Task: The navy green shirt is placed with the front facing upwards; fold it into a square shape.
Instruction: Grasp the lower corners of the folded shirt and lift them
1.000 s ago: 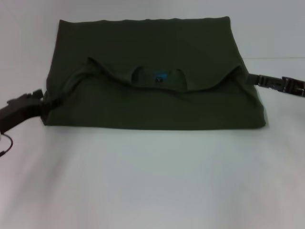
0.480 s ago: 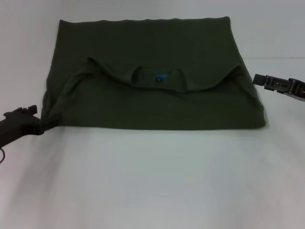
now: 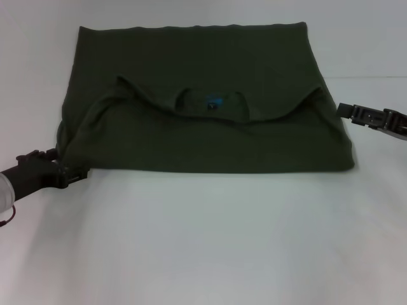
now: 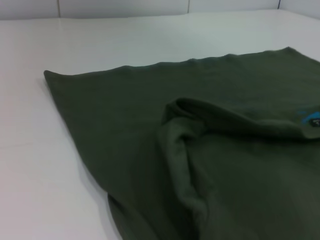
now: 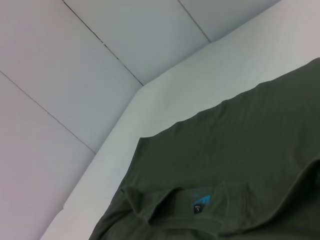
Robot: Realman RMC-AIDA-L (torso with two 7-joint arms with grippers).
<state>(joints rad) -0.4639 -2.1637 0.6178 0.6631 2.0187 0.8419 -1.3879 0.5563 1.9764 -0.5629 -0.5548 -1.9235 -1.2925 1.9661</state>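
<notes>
White table (image 3: 203, 241) fills the scene, a pale panelled wall (image 5: 75, 75) behind it. At left, the left gripper (image 3: 71, 175) sits low at the shirt's near left corner, touching or just beside the cloth; whether it grips cannot be told. Mid-table lies the shirt (image 3: 191, 70), dark olive, folded into a wide block, its collar and blue neck label (image 3: 213, 103) showing on top. At right, the right gripper (image 3: 343, 110) sits just beside the shirt's right edge, empty, whether open or closed unclear.
</notes>
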